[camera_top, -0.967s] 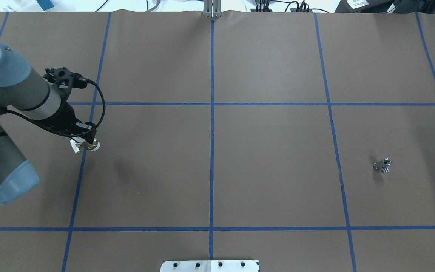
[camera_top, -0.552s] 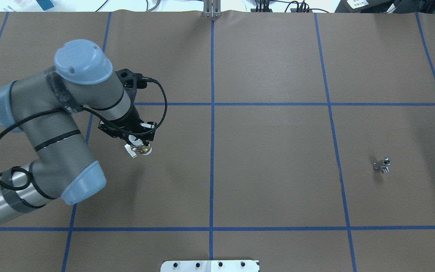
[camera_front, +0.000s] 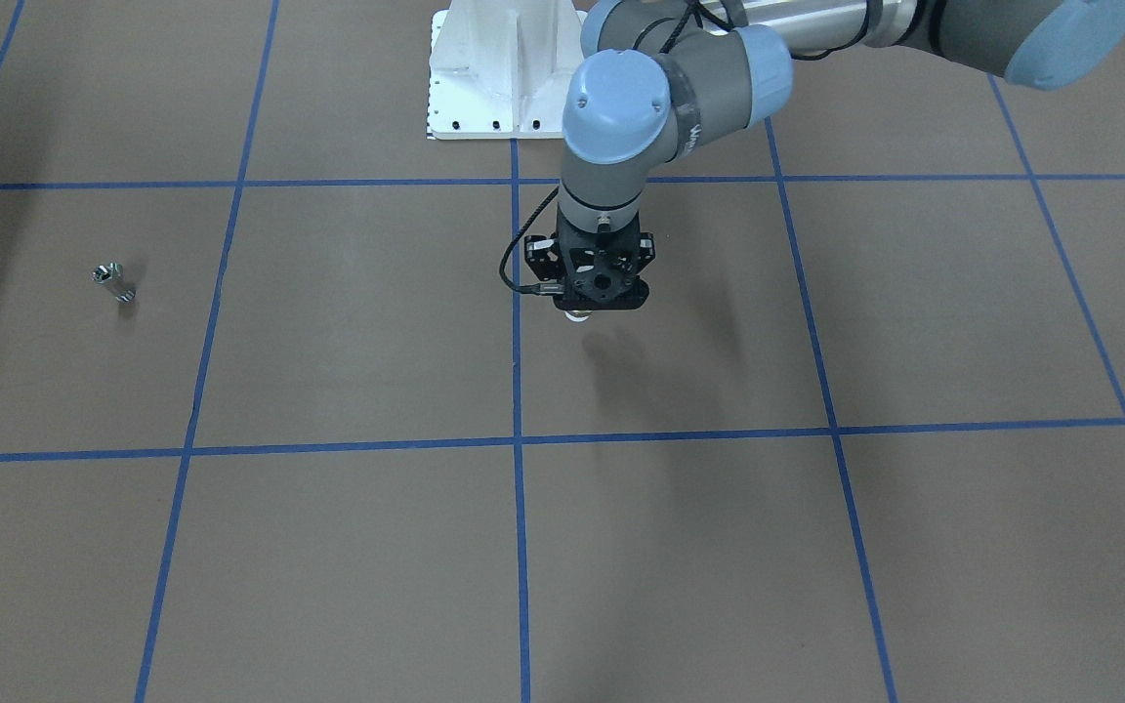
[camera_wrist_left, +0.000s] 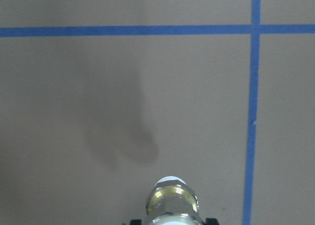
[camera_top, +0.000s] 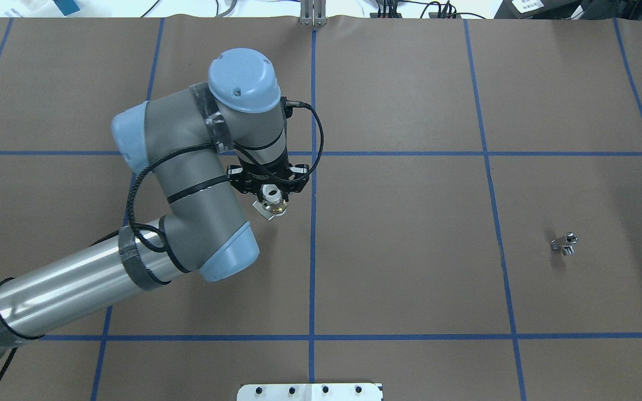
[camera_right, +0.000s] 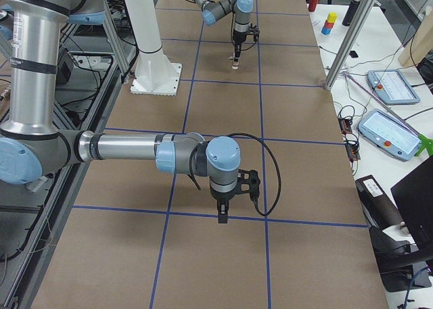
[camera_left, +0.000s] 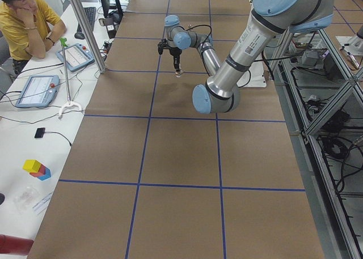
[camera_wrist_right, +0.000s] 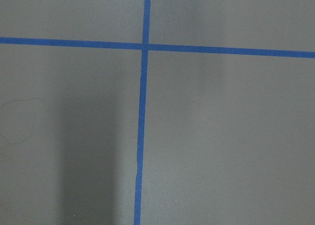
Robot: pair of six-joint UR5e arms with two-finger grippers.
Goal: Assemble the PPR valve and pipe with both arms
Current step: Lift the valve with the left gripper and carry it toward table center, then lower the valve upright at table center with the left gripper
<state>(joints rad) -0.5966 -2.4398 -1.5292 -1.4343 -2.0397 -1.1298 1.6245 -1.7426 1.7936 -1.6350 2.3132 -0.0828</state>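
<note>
My left gripper (camera_top: 272, 196) is shut on the PPR valve (camera_top: 273, 205), a white-and-brass fitting with a small grey lever. It hangs above the brown table just left of the centre tape line. In the left wrist view the valve (camera_wrist_left: 172, 201) points down at the mat, and from the front only its white tip (camera_front: 577, 314) shows under the gripper (camera_front: 594, 293). The pipe (camera_top: 564, 243), a small silvery stub, lies alone far out on the right half (camera_front: 113, 280). My right gripper (camera_right: 222, 218) shows only in the exterior right view, empty, and I cannot tell whether it is open or closed.
Blue tape lines (camera_top: 312, 223) divide the brown table into squares. The white pedestal base (camera_front: 494, 78) stands at the robot's edge. A seated person (camera_left: 25, 21), tablets (camera_left: 37, 90) and coloured blocks (camera_left: 37, 169) are on the side bench beyond the table's far edge.
The left arm has swung right from the table's left edge to near the centre line, carrying the valve. The pipe has not moved.
</note>
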